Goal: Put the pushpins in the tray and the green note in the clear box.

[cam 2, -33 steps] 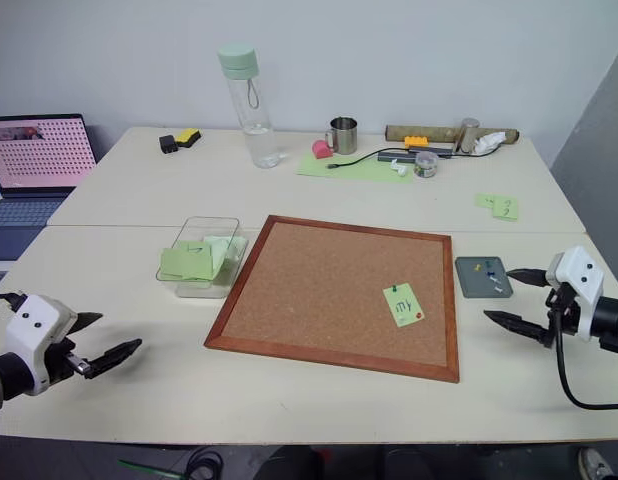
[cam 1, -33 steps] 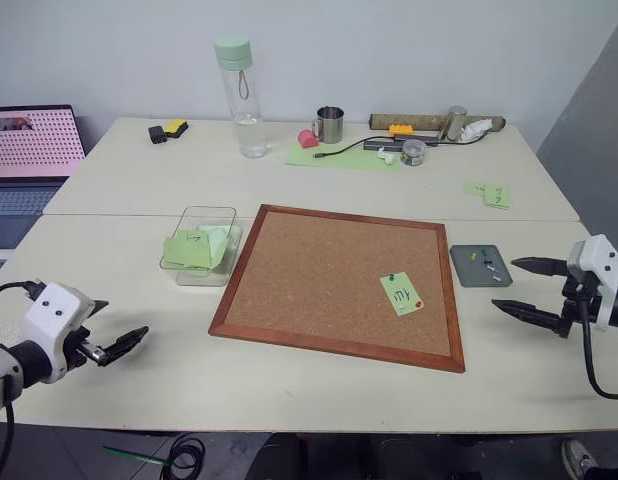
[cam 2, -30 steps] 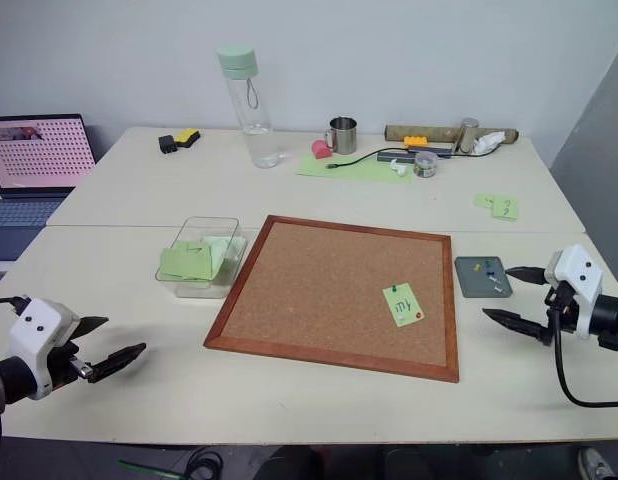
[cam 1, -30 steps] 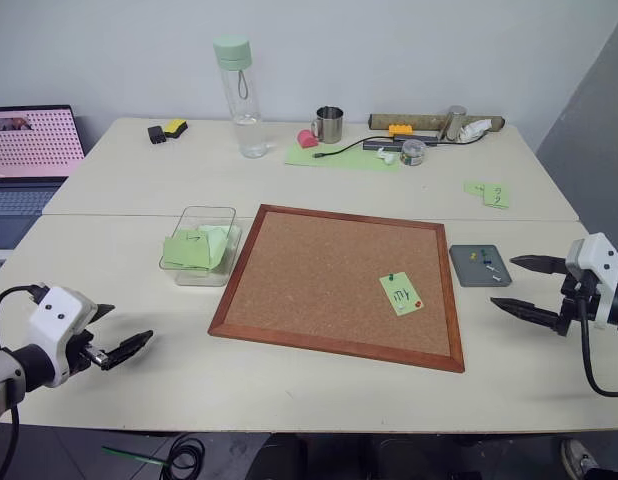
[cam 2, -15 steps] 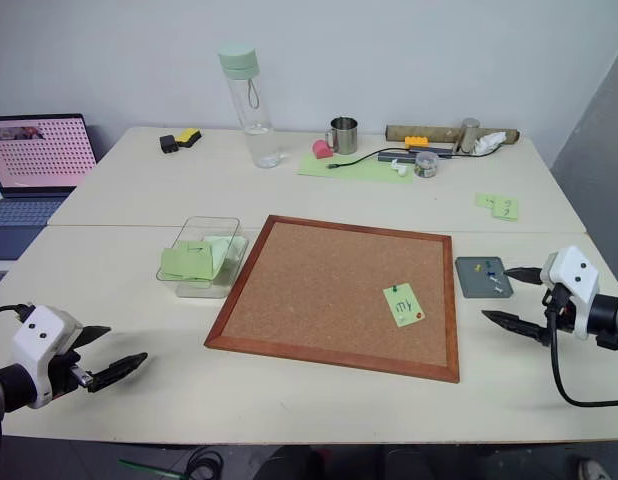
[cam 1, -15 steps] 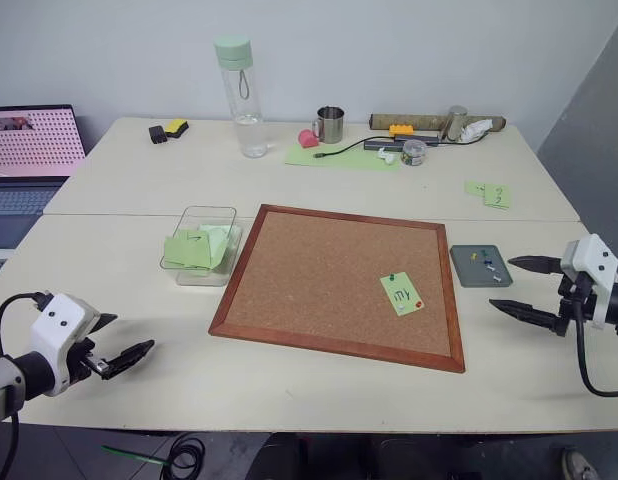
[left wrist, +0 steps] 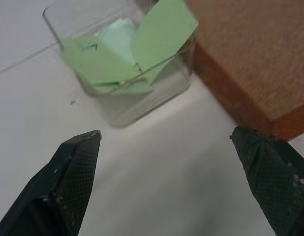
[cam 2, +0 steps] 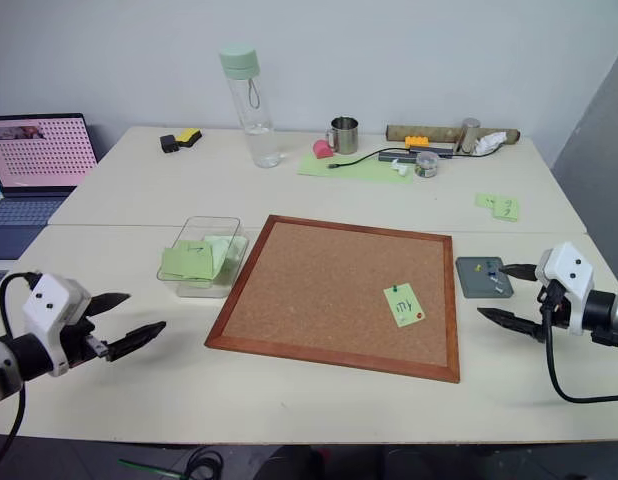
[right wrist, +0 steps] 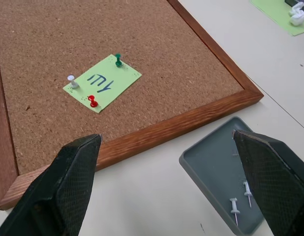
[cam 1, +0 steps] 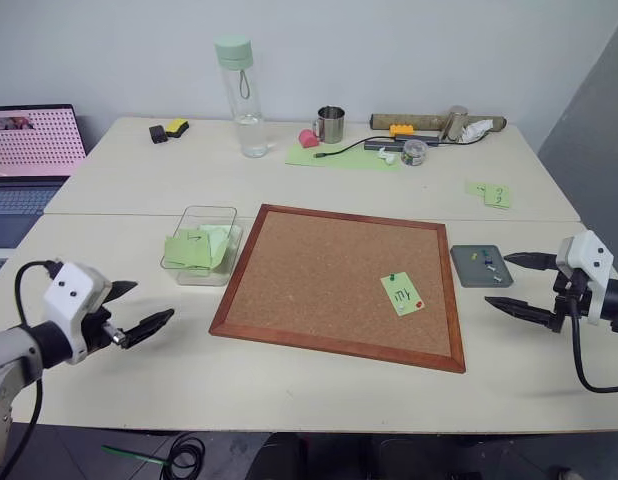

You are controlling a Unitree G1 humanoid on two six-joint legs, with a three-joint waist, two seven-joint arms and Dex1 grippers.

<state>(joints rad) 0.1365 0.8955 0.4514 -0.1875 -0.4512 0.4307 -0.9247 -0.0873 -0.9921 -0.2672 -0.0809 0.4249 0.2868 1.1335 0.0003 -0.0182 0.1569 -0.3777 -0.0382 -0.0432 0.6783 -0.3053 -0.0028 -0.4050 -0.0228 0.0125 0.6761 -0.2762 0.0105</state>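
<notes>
Green note (right wrist: 103,82) pinned on cork board (cam 1: 329,270), near right corner; green pin (right wrist: 118,60), red pin (right wrist: 93,101) and white pin (right wrist: 72,80) stuck through it. Grey tray (cam 1: 480,265) just right of board, few pins inside. Clear box (cam 1: 201,245) just left of board, other green notes inside. Left gripper (cam 1: 139,315) fingers apart, empty, near left over table. Right gripper (cam 1: 516,285) fingers wide apart, empty, just right of tray.

Two beige tables (cam 1: 319,390), white wall (cam 1: 389,50) bkgd.
</notes>
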